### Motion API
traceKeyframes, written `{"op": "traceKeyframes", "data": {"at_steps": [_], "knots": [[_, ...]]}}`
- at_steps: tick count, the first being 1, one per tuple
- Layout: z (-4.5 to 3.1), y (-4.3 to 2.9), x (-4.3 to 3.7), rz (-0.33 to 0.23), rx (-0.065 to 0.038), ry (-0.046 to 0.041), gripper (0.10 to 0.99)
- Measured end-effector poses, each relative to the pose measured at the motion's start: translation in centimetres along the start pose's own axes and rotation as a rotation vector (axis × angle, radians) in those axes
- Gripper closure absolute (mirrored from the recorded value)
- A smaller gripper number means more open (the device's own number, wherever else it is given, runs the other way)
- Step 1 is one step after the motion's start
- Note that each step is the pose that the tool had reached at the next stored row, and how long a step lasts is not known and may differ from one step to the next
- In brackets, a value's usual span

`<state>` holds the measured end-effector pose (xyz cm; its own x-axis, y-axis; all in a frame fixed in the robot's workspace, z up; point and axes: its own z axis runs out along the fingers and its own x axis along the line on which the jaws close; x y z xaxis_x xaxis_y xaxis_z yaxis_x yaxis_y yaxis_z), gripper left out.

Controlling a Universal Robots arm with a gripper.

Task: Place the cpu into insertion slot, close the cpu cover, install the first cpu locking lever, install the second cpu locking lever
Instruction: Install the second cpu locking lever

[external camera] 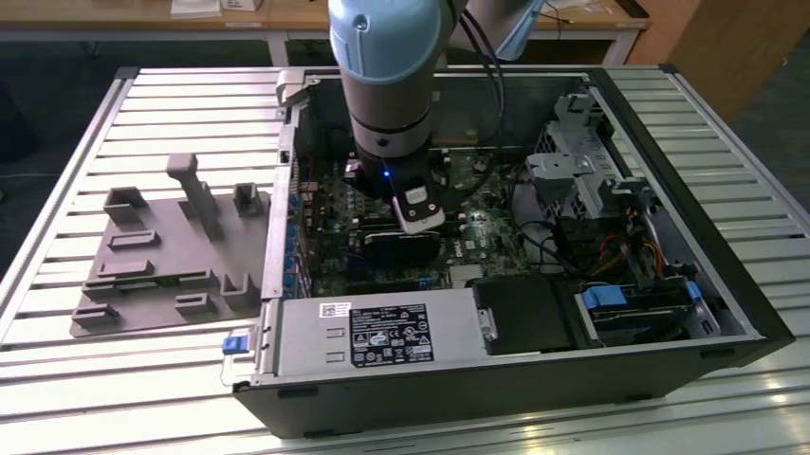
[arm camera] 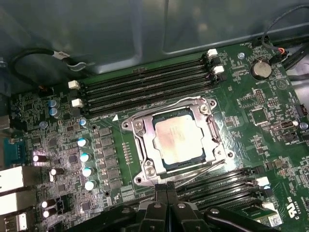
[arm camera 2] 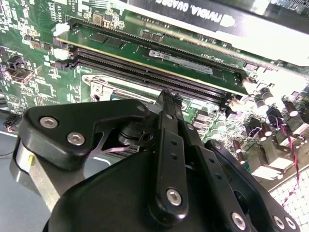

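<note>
A big open computer case (external camera: pixel 506 313) lay on a slatted metal table (external camera: pixel 76 142), with a grey plastic tray (external camera: pixel 165 256) beside it. In the first wrist view, the shiny square cpu (arm camera: pixel 179 137) sat in the insertion slot (arm camera: pixel 213 133), the cpu cover (arm camera: pixel 145 147) down around it. The gripper (arm camera: pixel 167 195) hung just beside it, fingers pressed together, holding nothing.

Cpu (arm camera: pixel 181 137): pale matt metal top. Cpu cover (arm camera: pixel 145 154): bright silvery metal, glossy. Gripper (arm camera 2: pixel 170 104): black matt plastic-looking links w/ metal screws.
</note>
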<state>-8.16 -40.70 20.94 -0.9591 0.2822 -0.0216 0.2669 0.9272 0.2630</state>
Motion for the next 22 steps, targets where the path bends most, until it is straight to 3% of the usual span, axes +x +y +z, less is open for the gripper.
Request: {"op": "traceKeyframes", "data": {"at_steps": [5,9,12,22], "knots": [[0.24,-0.32,0.18,0.001,-0.01,0.0029,0.984],[0.44,-0.46,0.4,0.003,-0.04,0.0115,0.984],[0.6,-0.58,0.58,0.004,-0.054,0.0153,0.984],[1.02,-1.05,0.94,0.004,-0.069,0.0201,0.984]]}}
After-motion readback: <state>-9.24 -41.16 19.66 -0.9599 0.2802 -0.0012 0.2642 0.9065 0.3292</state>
